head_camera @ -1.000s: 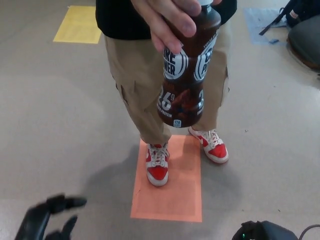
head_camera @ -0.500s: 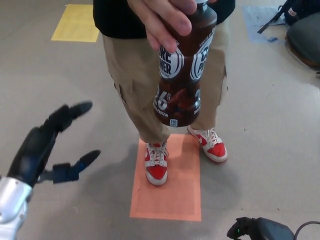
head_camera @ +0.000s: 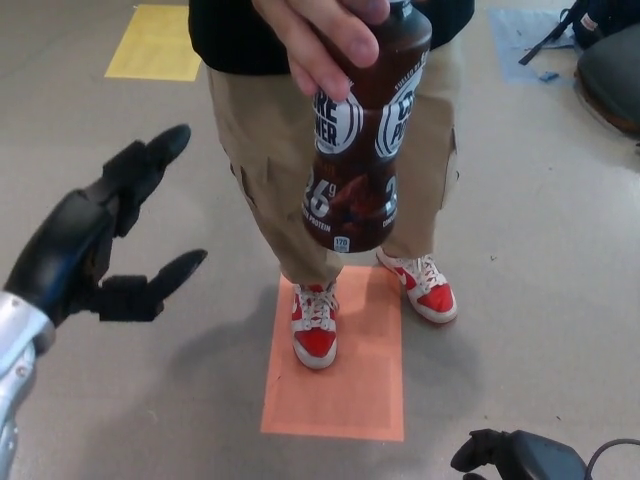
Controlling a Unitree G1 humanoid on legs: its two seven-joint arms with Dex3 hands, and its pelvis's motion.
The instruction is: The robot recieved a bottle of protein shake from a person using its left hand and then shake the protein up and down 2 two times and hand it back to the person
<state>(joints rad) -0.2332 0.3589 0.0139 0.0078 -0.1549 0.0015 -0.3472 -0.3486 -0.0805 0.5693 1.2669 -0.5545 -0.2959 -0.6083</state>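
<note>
A person's hand [head_camera: 325, 35] holds a dark brown protein shake bottle [head_camera: 360, 140] by its top, hanging upright in the upper middle of the head view. My left hand [head_camera: 100, 235] is raised at the left, open, its thumb and fingers spread toward the bottle. A clear gap separates it from the bottle. Only a small part of my right hand [head_camera: 515, 455] shows at the bottom right edge; its fingers are not readable.
The person stands in tan trousers [head_camera: 290, 150] and red-and-white shoes [head_camera: 315, 325] on an orange floor mat [head_camera: 340, 370]. A yellow mat [head_camera: 155, 42] lies at the back left. Dark bags [head_camera: 610, 60] sit at the back right.
My left hand has risen from the bottom left corner and moved up toward the bottle, fingers spread. The bottle has stayed in the person's hand, shifting slightly left.
</note>
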